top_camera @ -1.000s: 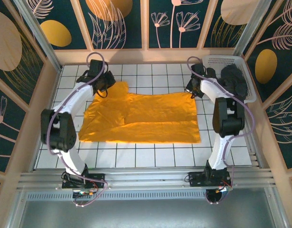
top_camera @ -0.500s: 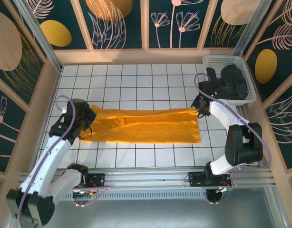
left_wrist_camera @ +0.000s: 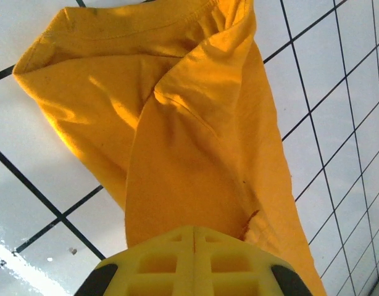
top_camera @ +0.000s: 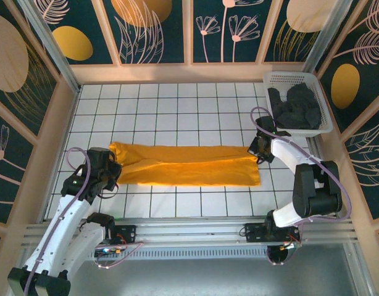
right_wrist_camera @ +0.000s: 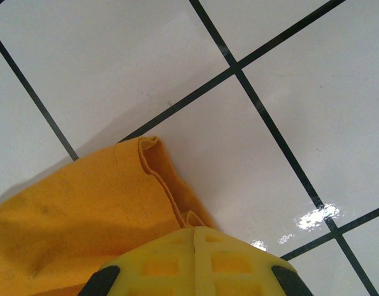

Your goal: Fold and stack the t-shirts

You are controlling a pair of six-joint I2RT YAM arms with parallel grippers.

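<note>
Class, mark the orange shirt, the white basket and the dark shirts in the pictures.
orange shirt (top_camera: 189, 171), top view, middle of the folded cloth.
white basket (top_camera: 288, 75), top view, far rim.
dark shirts (top_camera: 295, 108), top view, heap inside the basket.

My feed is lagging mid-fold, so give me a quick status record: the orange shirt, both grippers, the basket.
orange t-shirt: folded into a long band lying across the table
left gripper: at the band's left end, fingers closed on the cloth
right gripper: at the band's right end, fingers closed on a layered corner
basket: far right corner of the table, holding the dark t-shirts
stack: not yet started
</note>
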